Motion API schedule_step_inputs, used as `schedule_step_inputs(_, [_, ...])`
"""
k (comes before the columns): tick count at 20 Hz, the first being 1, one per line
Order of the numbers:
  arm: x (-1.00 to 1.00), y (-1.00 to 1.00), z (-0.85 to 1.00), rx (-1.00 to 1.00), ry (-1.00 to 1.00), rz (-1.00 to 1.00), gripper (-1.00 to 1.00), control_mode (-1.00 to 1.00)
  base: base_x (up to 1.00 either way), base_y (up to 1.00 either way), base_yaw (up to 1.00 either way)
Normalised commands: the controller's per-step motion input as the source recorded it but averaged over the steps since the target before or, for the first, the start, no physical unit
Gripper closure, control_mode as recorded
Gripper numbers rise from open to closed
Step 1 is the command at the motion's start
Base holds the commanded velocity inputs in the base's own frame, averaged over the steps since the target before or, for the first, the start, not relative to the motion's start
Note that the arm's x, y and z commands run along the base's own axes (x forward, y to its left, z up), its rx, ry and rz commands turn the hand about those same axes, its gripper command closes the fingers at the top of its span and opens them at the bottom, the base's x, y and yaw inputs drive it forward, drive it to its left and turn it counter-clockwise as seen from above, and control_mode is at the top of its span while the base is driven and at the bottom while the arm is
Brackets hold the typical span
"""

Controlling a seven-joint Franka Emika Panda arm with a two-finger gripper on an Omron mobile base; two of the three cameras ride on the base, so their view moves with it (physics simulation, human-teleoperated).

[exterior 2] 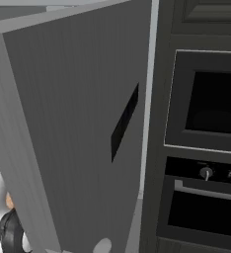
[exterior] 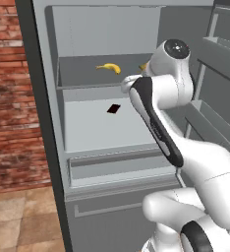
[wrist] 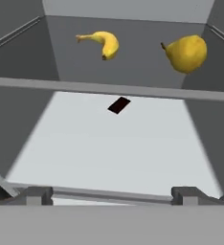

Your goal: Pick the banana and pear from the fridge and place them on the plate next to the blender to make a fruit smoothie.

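While the end effector is spread wide and empty, a curved yellow banana is seen at eleven o'clock, a plump yellow pear at one, on a grey fridge shelf.

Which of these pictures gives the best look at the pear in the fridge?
The hand view: the pear lies whole and unobstructed on the upper shelf, right of the banana. In the left base view just a yellow sliver peeks past the arm. In the right base view the fridge door blocks the shelves.

In the fridge ahead of me, banana lies left of pear on the upper shelf, a small flat card on the shelf below.
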Motion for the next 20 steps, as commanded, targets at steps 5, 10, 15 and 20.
schedule_step_inputs(5, [0.67, 0.14, 0.00, 0.00, 0.02, -0.01, -1.00, -1.00, 0.00, 0.00, 0.00])
schedule_step_inputs(10, [0.43, -0.02, 0.00, 0.00, 0.05, 0.00, -1.00, -1.00, 0.00, 0.00, 0.00])
schedule_step_inputs(15, [0.40, 0.02, 0.00, 0.00, 0.07, 0.00, -1.00, -1.00, 0.00, 0.00, 0.00])
schedule_step_inputs(20, [0.37, 0.00, 0.03, 0.00, 0.00, 0.00, -1.00, -1.00, 0.00, 0.00, 0.00])
